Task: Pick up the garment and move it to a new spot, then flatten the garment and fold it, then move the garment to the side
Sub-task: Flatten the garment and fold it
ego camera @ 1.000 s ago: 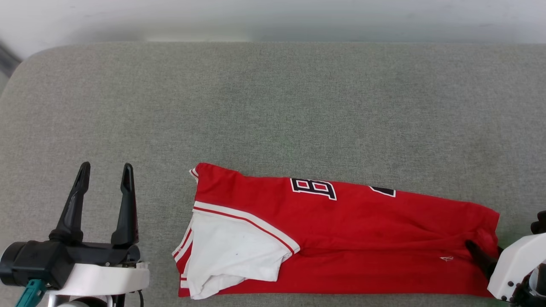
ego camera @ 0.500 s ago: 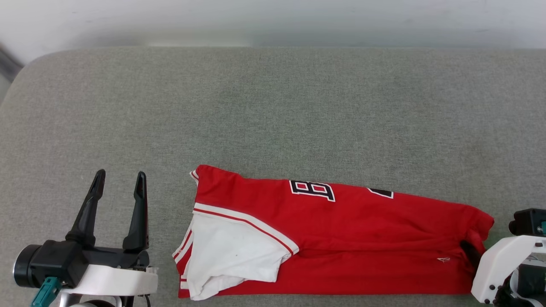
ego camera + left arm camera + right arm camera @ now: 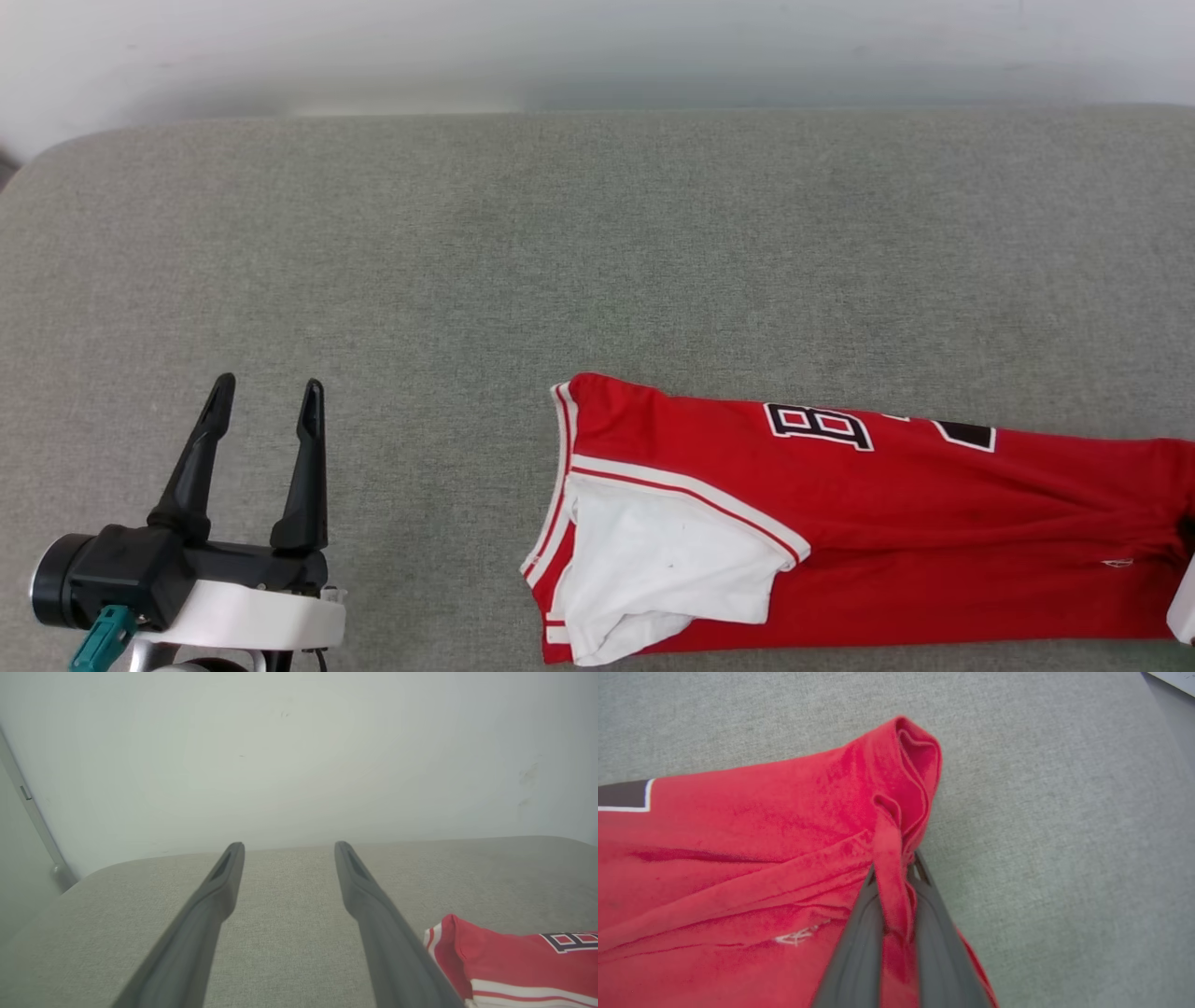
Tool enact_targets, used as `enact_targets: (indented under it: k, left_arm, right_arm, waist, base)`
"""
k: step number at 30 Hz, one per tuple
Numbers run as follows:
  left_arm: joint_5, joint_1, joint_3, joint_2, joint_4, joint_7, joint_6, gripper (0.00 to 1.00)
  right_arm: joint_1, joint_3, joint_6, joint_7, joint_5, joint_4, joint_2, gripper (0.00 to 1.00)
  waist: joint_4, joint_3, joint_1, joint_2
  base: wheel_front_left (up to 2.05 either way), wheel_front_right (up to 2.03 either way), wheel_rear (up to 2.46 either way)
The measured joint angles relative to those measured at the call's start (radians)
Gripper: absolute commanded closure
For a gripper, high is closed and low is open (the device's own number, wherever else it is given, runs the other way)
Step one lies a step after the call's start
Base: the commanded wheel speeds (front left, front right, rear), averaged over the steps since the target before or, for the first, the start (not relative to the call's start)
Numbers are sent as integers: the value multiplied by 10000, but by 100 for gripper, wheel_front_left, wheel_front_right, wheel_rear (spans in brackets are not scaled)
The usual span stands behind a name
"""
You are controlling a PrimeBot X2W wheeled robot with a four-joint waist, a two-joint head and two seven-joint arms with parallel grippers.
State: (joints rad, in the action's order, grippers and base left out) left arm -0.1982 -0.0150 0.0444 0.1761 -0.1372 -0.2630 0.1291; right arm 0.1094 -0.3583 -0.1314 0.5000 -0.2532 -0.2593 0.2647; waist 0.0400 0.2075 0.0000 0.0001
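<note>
Plain indoor workspace, kind unclear, grey fabric-covered surface, bare white wall behind

The garment runs off the head view's right edge, its print seemingly half-hidden.

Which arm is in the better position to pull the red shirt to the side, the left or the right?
Right. The right gripper is shut on a bunched fold at the end of the garment. The left gripper is open and stands apart from it, over bare grey cushion.
</note>
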Motion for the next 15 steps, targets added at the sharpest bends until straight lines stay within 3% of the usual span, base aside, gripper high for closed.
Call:
enact_targets:
  k: [7, 15]
  left_arm:
    - [-13, -25, -27, 4, 84, 2, 0, 0]
    - [-75, -274, -54, -40, 148, 0, 0, 0]
  right_arm:
    - [102, 230, 6, 6, -274, 295, -119, 100]
    - [-510, 1536, 6, 1129, -1250, 2307, -504, 100]
  waist:
    - [-137, -226, 1, 0]
    - [-271, -640, 0, 0]
  base:
    - [0, 0, 0]
    - [0, 0, 0]
